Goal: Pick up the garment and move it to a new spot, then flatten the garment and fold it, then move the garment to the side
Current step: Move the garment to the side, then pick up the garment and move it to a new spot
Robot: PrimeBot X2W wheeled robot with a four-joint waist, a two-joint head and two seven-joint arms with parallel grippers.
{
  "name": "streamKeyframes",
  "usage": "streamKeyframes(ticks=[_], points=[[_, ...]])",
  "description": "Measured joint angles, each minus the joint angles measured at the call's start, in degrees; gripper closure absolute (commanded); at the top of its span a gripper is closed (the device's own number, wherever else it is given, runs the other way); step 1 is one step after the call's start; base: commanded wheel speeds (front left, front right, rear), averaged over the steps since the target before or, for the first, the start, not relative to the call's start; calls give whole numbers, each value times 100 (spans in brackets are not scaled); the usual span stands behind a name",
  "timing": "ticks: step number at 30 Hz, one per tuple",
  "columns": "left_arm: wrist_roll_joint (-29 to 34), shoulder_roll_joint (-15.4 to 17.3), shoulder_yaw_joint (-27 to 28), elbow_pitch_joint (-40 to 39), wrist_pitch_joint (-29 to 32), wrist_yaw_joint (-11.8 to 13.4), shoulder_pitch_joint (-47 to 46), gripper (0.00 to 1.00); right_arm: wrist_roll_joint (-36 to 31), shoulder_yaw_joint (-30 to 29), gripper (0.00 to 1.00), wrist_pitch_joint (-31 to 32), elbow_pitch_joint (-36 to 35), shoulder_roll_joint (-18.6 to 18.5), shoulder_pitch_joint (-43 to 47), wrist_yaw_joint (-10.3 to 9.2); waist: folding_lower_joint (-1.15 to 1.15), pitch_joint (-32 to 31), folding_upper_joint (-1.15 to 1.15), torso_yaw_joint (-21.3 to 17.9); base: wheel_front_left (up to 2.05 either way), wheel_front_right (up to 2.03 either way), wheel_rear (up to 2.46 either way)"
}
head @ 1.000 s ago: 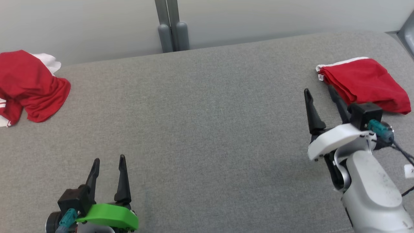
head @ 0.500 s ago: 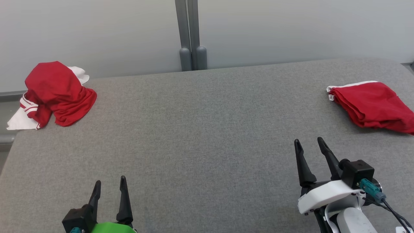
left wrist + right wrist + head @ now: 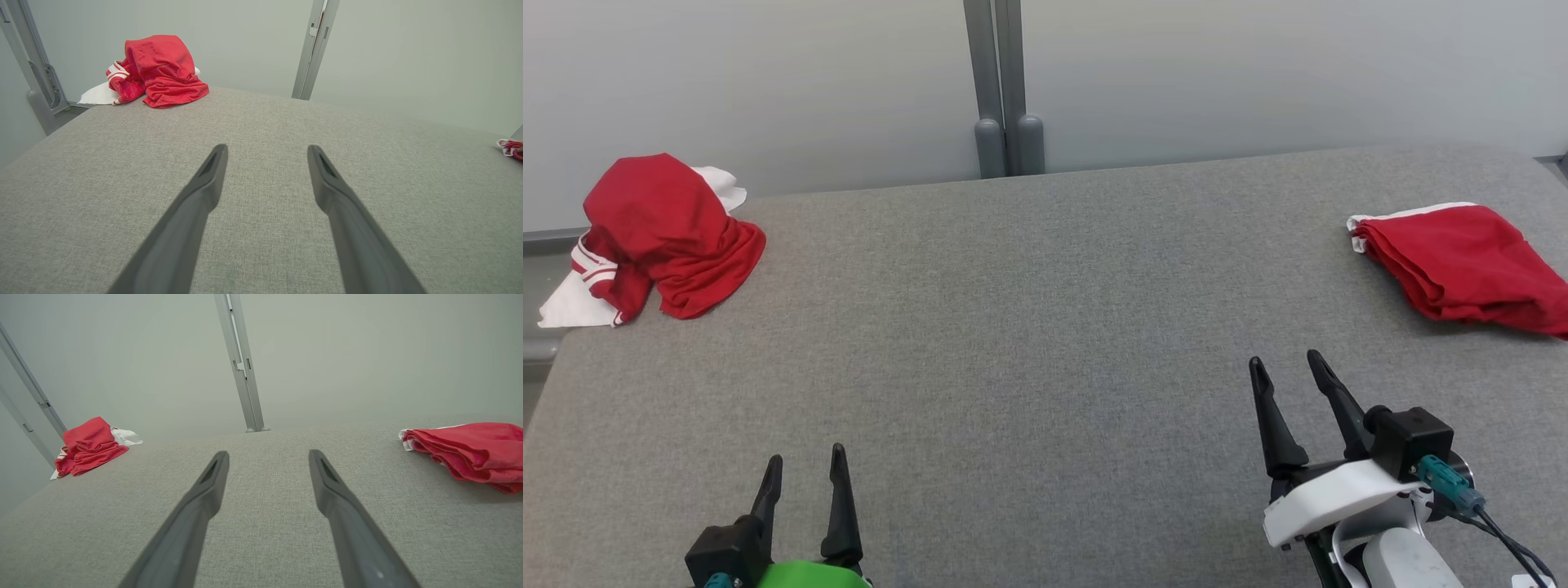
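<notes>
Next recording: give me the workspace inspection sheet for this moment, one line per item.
Surface: grey fabric tabletop, flat, bare across the middle.
Job's things: folded red garment lying at the right edge; crumpled red and white garment heaped at the far left corner.
Clutter: nothing seen.
Grippers: left pincer open, holding nothing, low at the near left; right pincer open, holding nothing, near right, apart from the folded garment.
Cables: dark cable running from a teal connector at the right wrist, clear of the garments.
Surroundings: pale wall behind the table, grey post at its middle.
</notes>
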Motion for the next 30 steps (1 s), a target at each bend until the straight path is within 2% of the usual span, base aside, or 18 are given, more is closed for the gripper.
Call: streamKeyframes(ticks=[9, 15, 20, 30], points=[[58, -27, 26, 35, 0, -54, -8, 0, 4, -35, 0, 0, 32, 0, 25, 0, 0, -17, 0, 39, 0, 0, 0], [135, -54, 3, 57, -7, -94, -81, 0, 1, -109, 0, 0, 26, 0, 73, 0, 0, -39, 0, 269, 0, 0, 0], [162, -42, 4, 91, -8, -96, -119, 0, 59, -79, 0, 0, -11, -2, 95, 0, 0, -64, 0, 712, 0, 0, 0], [188, 71, 31, 89, -9, -92, -112, 0, 186, 51, 0, 0, -52, 1, 116, 0, 0, -113, 0, 1950, 0, 0, 0]])
